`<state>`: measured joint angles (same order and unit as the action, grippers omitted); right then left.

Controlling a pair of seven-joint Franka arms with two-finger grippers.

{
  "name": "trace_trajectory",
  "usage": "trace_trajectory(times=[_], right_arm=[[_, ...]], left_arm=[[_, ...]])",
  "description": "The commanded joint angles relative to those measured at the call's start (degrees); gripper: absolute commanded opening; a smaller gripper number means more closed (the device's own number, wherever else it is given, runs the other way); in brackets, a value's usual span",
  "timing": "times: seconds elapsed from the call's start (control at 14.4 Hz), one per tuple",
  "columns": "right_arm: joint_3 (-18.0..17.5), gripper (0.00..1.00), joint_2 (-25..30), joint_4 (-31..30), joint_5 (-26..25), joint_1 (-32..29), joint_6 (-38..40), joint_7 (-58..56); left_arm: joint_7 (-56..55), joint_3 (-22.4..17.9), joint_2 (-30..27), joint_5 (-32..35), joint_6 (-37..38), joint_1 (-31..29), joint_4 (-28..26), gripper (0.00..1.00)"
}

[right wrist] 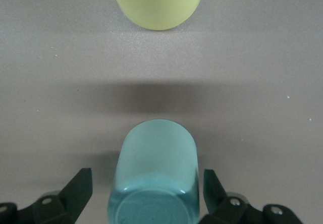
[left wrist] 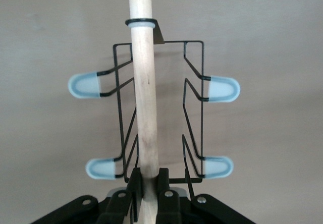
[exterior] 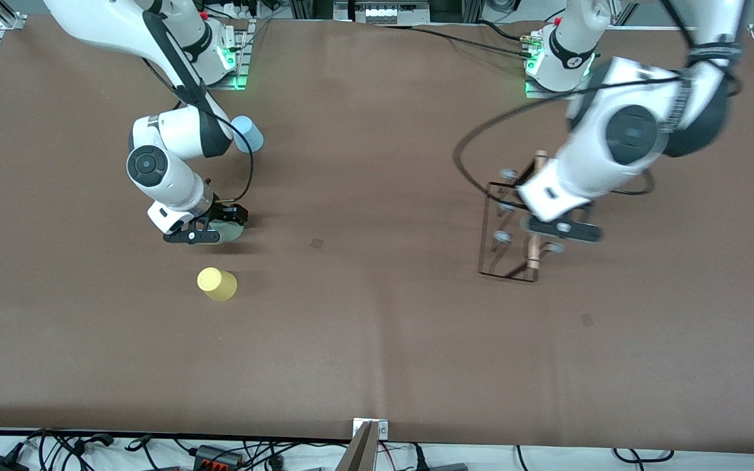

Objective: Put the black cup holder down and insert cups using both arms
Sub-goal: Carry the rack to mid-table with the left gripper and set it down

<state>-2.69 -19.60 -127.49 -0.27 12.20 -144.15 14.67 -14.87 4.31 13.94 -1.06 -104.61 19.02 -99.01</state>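
Observation:
My left gripper is shut on the light wooden rod of the black cup holder, toward the left arm's end of the table. In the left wrist view the gripper clamps the rod low down, with the pale pegs sticking out on both sides. My right gripper is open around the pale green cup. In the right wrist view the gripper has gaps on both sides of the cup. The yellow cup is nearer the front camera and also shows in the right wrist view. The light blue cup stands beside the right arm.
The brown table cover spans the whole table. Black cables loop from the left arm over the table beside the cup holder. The arm bases stand along the table's robot side.

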Motion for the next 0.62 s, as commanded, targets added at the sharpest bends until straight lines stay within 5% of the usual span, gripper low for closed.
trace_trajectory(times=[0.0,0.14,0.28,0.55], right_arm=[[0.4,0.55,1.5,-1.6,-0.1,0.6,-0.4,0.4],[0.5,0.25,1.7,-1.4,-0.1,0.6,1.1,0.5],[0.5,0.13,1.9,-1.3,-0.1,0.5,1.6,-0.2],[0.6,0.11,2.6,-1.4,-0.1,0.5,1.7,-0.3]], left_arm=[[-10.1,-0.6,5.8,-0.4,1.6,6.0,8.9,0.01],[-16.2,-0.7,9.2,0.2,1.4,9.5,12.0,0.01],[-20.2,-0.8,12.1,0.1,0.9,12.9,13.5,0.01],[-26.7,-0.9,17.4,0.2,-1.2,15.8,18.4,0.01]])
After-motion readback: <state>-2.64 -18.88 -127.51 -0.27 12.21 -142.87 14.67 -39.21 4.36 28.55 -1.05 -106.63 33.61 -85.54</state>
